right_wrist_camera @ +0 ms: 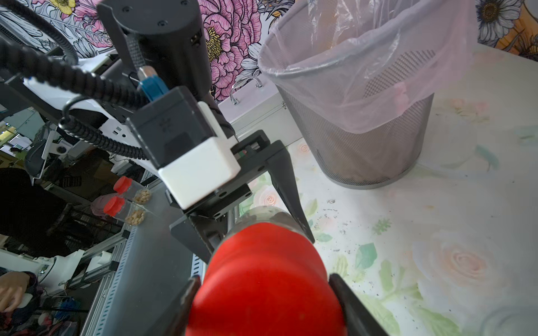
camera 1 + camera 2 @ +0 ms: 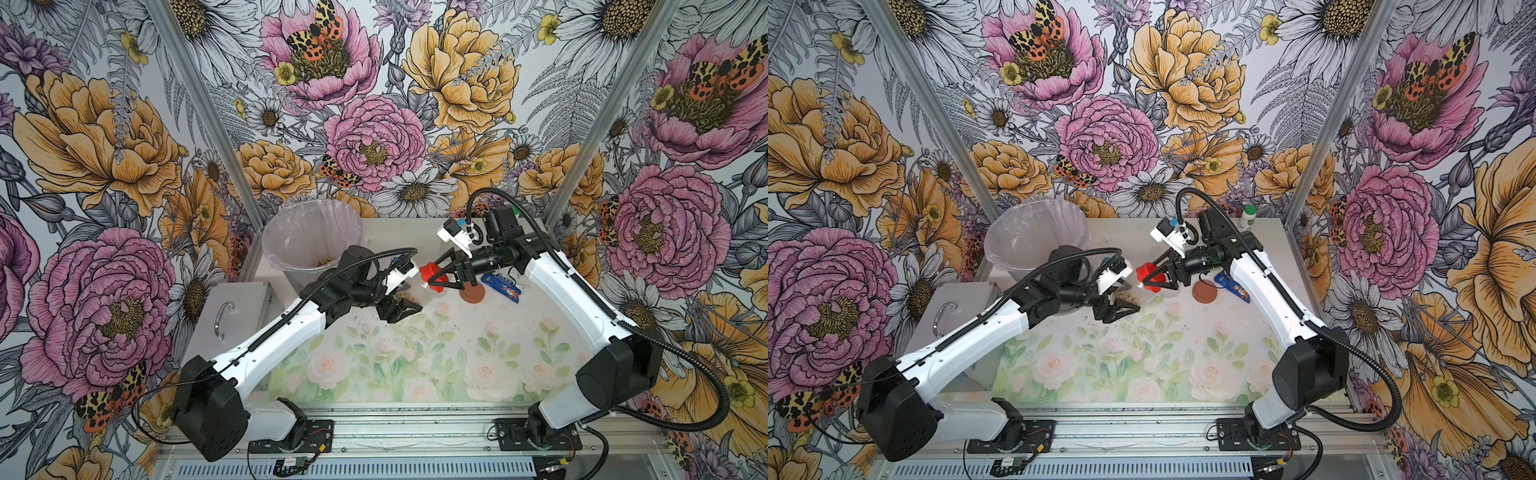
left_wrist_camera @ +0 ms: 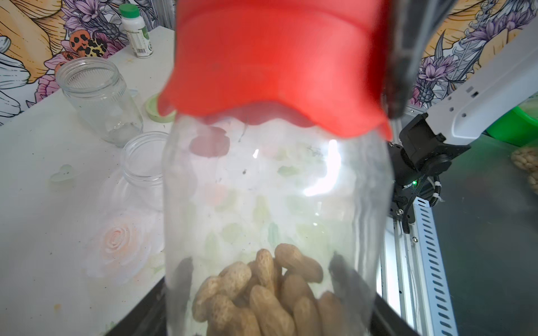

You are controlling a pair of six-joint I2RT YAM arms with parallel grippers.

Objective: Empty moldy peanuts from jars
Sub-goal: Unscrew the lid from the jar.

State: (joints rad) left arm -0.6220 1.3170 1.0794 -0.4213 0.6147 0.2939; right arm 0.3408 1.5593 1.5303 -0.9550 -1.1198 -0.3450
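Note:
A clear jar (image 3: pixel 276 189) lies tilted above the table, and my left gripper (image 3: pixel 263 291) is shut on its base end. Moldy peanuts (image 3: pixel 262 291) in their shells lie heaped at that end. Its red lid (image 1: pixel 267 276) is still on the mouth, with my right gripper (image 1: pixel 265 299) shut on it, one finger on each side. In both top views the two grippers face each other at the table's far middle: left gripper (image 2: pixel 409 297), red lid (image 2: pixel 430 276), right gripper (image 2: pixel 434 279). Two more jars (image 3: pixel 99 96) (image 3: pixel 142 165) stand open and without peanuts.
A mesh bin with a plastic liner (image 2: pixel 268 245) stands at the back left, some peanuts (image 2: pixel 322 262) in it. A brown lid (image 2: pixel 473 294) and a blue packet (image 2: pixel 503 286) lie under the right arm. A light green lid (image 3: pixel 152 109), a white bottle (image 2: pixel 1249 218) and a metal box (image 2: pixel 232 307) stand around.

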